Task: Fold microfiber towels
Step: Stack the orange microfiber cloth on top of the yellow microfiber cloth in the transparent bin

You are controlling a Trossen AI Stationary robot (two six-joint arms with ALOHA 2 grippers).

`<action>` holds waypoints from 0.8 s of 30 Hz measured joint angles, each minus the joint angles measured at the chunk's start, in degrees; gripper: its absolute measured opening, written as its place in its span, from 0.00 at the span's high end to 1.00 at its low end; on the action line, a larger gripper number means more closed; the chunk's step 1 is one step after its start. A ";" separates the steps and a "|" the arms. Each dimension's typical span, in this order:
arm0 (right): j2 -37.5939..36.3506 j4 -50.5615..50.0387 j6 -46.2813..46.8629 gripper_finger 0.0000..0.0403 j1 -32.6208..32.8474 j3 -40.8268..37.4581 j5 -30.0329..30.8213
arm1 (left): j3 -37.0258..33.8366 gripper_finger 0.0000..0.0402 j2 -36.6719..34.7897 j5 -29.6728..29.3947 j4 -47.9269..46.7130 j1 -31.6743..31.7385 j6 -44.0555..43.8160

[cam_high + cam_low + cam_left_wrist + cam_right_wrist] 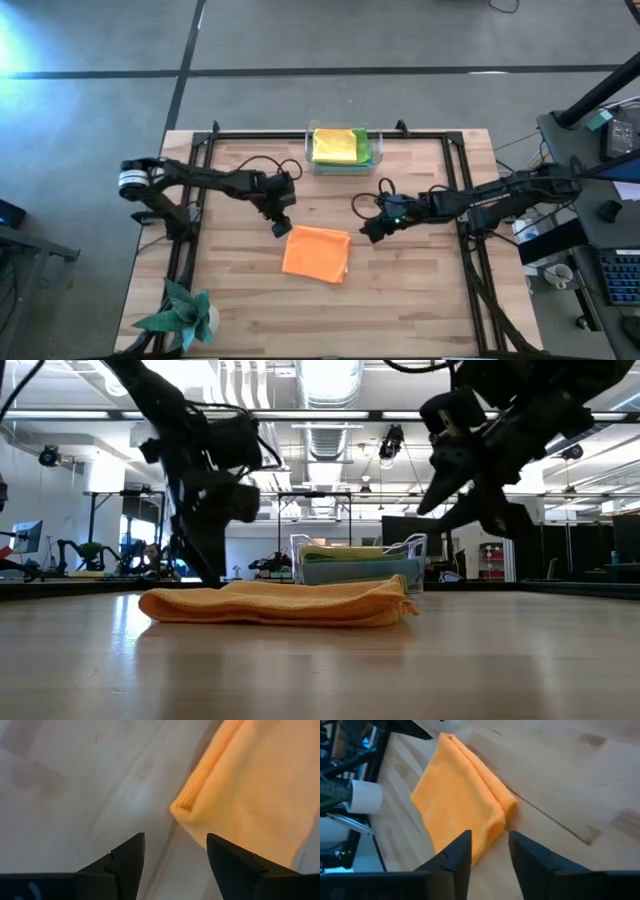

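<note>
Tabletop (420, 300) centre: orange towel (316, 253) folded; we see left hand (281, 227), right hand (370, 232) open, empty. Stacking in bin (341, 166) remains, we judge.

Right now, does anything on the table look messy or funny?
Nothing is spilled or broken. The orange towel lies folded but sits a bit crooked on the table. Both claws, left and right, are off it. The other towels sit stacked in their bin.

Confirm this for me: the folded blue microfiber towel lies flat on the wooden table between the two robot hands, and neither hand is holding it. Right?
One thing is wrong: the folded microfiber towel is orange, not blue, as the high view shows. The rest stands: it lies flat on the wooden table between the left hand and right hand, held by neither.
</note>
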 joint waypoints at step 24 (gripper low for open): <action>21.47 13.99 5.81 0.53 -0.02 2.95 -1.09 | -0.95 0.51 5.21 7.37 9.27 0.89 -0.86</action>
